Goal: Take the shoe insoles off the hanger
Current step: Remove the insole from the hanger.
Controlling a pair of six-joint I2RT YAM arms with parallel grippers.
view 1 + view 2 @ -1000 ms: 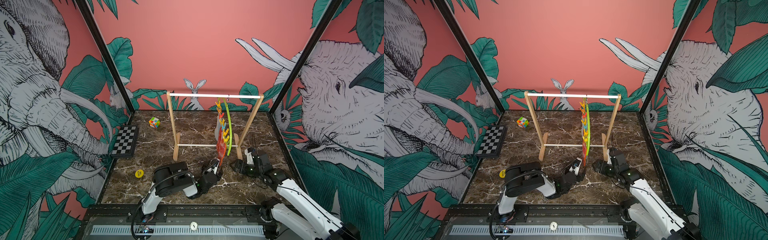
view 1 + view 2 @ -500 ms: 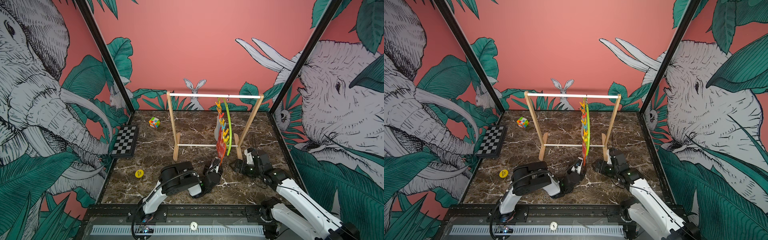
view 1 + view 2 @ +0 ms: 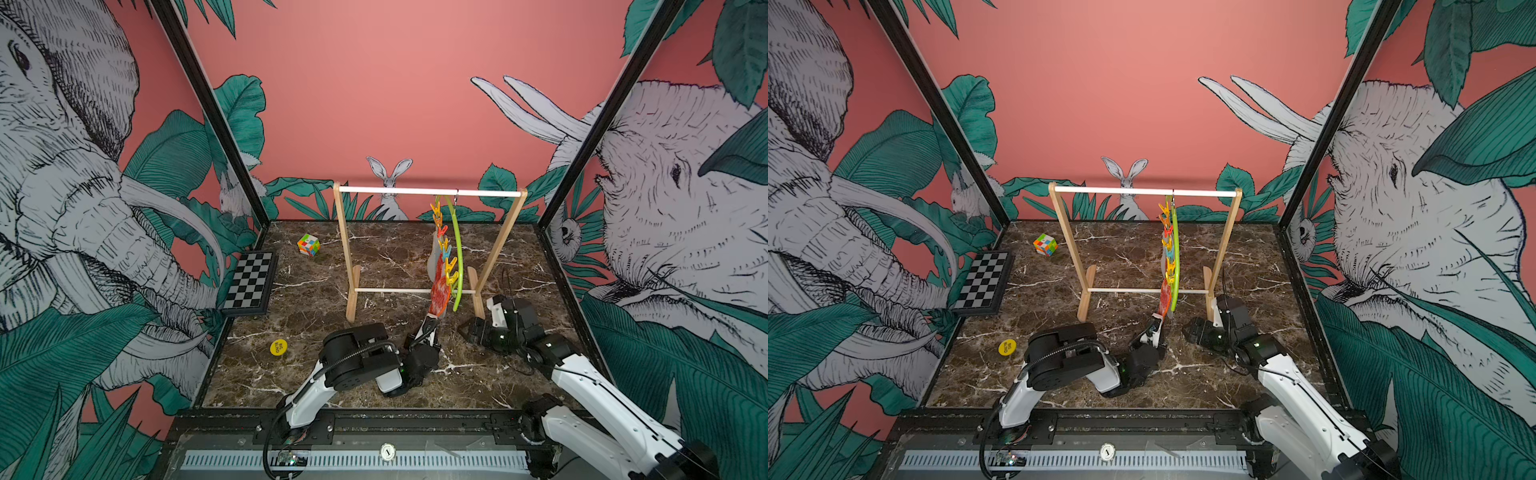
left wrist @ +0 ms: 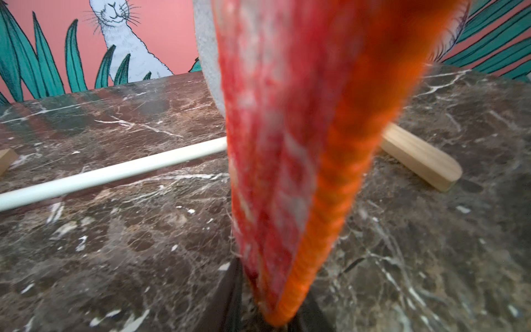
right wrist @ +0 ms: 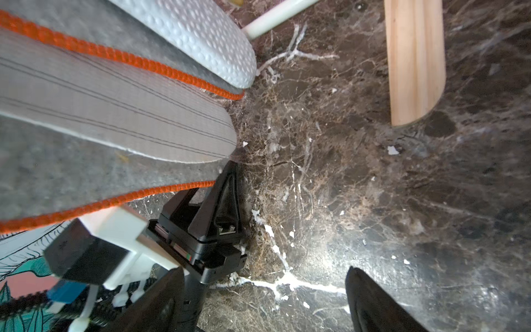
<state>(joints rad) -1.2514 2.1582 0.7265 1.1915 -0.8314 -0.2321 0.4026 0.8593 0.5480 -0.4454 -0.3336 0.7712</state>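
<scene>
A marble-patterned counter (image 3: pixel 316 386) holds a wooden rack (image 3: pixel 343 249) with a white rod (image 3: pixel 399 191) across its top. A lime-green hanger (image 3: pixel 456 249) hangs from the rod by a small hook, seen nearly edge-on in both top views. Coloured clips (image 3: pixel 446 257) along it hold the shoe insoles in a tight row, front to back. All of them appear to be clipped on, so none has come off yet.

The frontmost is a red insole (image 3: pixel 439 296) with orange edging, its tip hanging just above the counter. The left pincer (image 3: pixel 430 322) reaches in from the front. In the left wrist view its dark fingers (image 4: pixel 230 301) are closing in on both sides of the tip, not yet clamped on it. The right pincer (image 3: pixel 465 330) sits low just beside the row, near the rack's foot, with its jaws wide apart and empty.

Several things could go wrong from here. The hold will cover only the very tip of a soft pad, so a firm pull may slip off before the clip lets go. The hanger swings freely, so a pull may drag it along the rod, tilt it, or lift its hook off instead of freeing the insole. A sideways pull could rock the light rack. The neighbouring insoles (image 5: pixel 115 109) lie close enough to be tugged too
</scene>
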